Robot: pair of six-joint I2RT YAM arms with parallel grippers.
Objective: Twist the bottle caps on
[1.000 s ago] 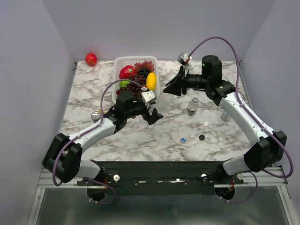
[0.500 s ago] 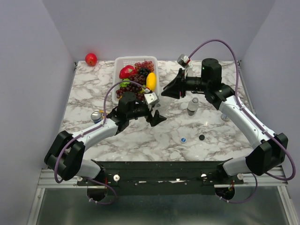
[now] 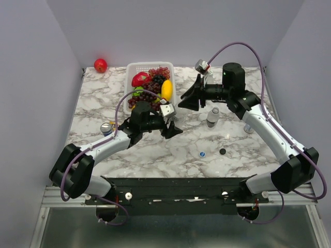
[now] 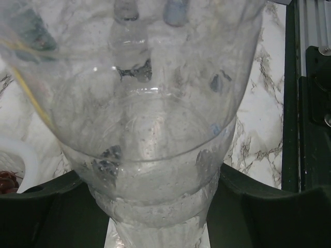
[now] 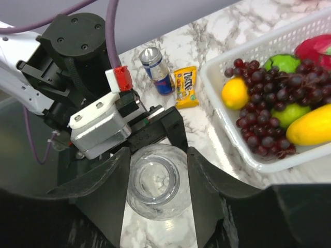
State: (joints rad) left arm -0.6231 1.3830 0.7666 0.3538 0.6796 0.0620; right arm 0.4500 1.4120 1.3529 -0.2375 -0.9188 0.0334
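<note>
Steadying bottle [image 4: 155,129]: left gripper [image 4: 160,206] clamped round it.
Opposite: right gripper [image 5: 158,191] straddles its end; grip unclear.
Caps: blue cap [image 3: 202,154], black cap [image 3: 222,152] loose on table [image 3: 103,103].
Tip: hold firm; right fetches cap.

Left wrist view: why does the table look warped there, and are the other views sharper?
Left wrist view: the clear bottle fills the frame, so marble behind it looks bent and smeared. Right wrist view: basket and drink can sharp. Top external view: even light, no glare.

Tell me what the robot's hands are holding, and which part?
The left gripper holds the clear plastic bottle, fingers squeezing its sides. The right gripper brackets its end; whether it grips cannot be told.
</note>
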